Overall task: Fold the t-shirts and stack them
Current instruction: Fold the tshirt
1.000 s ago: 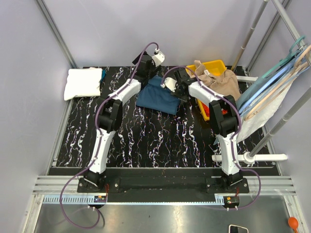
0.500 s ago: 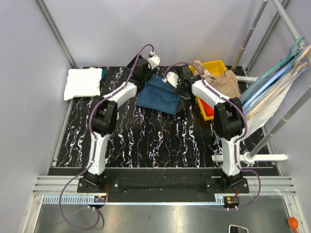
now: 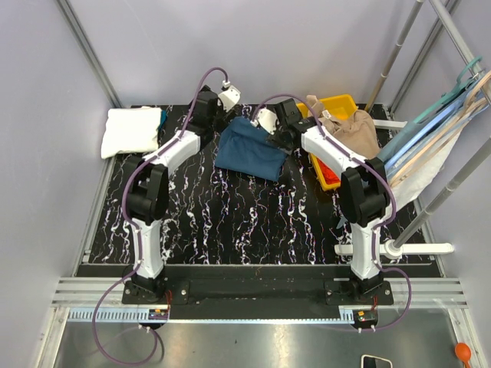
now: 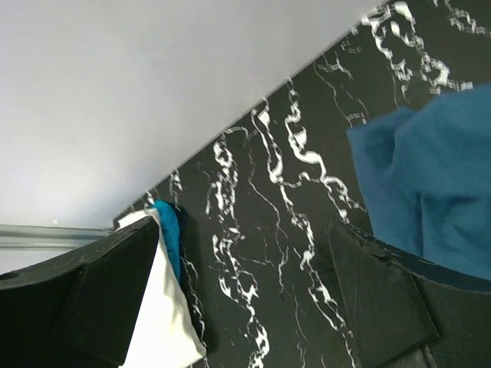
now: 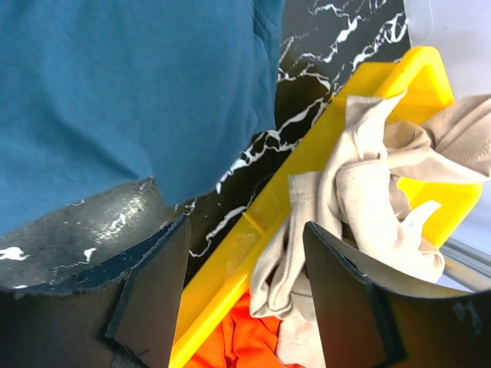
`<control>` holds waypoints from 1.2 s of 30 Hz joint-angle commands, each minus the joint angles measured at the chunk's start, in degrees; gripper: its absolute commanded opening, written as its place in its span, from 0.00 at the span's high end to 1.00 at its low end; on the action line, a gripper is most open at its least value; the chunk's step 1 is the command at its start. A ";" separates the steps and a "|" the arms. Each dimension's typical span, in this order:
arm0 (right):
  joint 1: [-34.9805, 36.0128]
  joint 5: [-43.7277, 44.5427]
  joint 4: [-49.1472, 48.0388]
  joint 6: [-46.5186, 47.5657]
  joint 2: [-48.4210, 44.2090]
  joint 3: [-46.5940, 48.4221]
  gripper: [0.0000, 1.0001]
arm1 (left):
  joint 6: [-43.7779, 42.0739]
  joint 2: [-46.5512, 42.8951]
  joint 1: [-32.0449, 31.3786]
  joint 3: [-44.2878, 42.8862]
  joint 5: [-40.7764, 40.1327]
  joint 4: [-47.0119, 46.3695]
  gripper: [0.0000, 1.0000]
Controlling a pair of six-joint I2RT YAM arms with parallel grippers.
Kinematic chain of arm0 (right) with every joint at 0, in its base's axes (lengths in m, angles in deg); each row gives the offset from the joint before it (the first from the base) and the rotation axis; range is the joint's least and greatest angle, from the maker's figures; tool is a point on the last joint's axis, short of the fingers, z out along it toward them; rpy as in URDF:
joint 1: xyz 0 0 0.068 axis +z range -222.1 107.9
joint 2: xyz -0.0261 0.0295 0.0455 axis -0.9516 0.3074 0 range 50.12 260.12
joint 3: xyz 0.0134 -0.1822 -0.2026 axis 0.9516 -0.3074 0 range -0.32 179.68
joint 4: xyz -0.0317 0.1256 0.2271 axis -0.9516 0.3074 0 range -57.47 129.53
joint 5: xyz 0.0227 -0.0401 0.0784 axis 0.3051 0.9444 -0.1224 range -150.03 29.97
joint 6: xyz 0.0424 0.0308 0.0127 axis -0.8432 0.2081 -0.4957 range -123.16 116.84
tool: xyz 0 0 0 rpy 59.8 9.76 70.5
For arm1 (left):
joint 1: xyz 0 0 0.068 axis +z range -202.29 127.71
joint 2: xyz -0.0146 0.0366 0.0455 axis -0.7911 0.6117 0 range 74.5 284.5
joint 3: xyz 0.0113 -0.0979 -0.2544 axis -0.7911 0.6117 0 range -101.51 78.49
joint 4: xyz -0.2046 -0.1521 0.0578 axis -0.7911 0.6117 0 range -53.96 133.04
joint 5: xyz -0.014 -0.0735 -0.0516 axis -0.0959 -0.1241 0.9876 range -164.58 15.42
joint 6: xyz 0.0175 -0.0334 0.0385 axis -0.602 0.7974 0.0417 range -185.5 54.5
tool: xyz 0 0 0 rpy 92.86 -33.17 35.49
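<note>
1. Jaws on the left arm stand wide apart with nothing between the fingers (image 4: 100,307). They hang over bare bench left of the yellow bin (image 3: 341,102), past the teal-blue t-shirt (image 3: 249,152).
2. Jaws on the right arm are only partly open and hold nothing. Their fingers (image 5: 153,291) frame the bin's near rim and the edge of the teal-blue t-shirt just beside it.
3. One small pale tag (image 5: 418,218) shows on the tan t-shirt (image 3: 353,126). Any print on it is too small to read.
4. The bench (image 3: 230,215) is black with white marble-like veining. Plain pale grey walls (image 3: 230,46) with metal framing enclose it on three sides.
5. The teal-blue t-shirt lies just left of the bin. It is folded into a rough, slightly rumpled rectangle set at an angle, flat on the bench.
6. The tan t-shirt is crumpled and unfolded. It is heaped in the bin and spills over the right rim.
7. A red-orange t-shirt (image 5: 245,337) sits inside the bin, under the tan one, with only a patch of it visible.
8. The white t-shirt (image 3: 132,132) lies well left of the bin, near the bench's left edge. It is folded into a neat square, with a strip of bright blue cloth (image 4: 169,230) showing at its right side.
9. Pale blue and beige hangers (image 3: 430,130) lean to the right of the bin.
</note>
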 commanded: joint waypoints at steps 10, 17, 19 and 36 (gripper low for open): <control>2.52 -0.61 -0.50 -1.81 4.08 5.42 0.33 | 0.69 2.85 1.79 -2.11 4.64 1.98 0.01; 2.70 -0.70 -0.58 -1.90 7.07 7.36 0.35 | 0.96 3.55 2.06 -1.94 4.73 1.89 0.01; 2.70 -0.52 -0.58 -1.90 7.07 7.27 0.36 | 1.04 3.73 2.06 -1.85 4.73 1.80 0.01; 2.88 3.60 -3.83 1.26 11.20 9.64 0.80 | 2.19 4.61 2.06 -1.50 5.52 1.63 0.01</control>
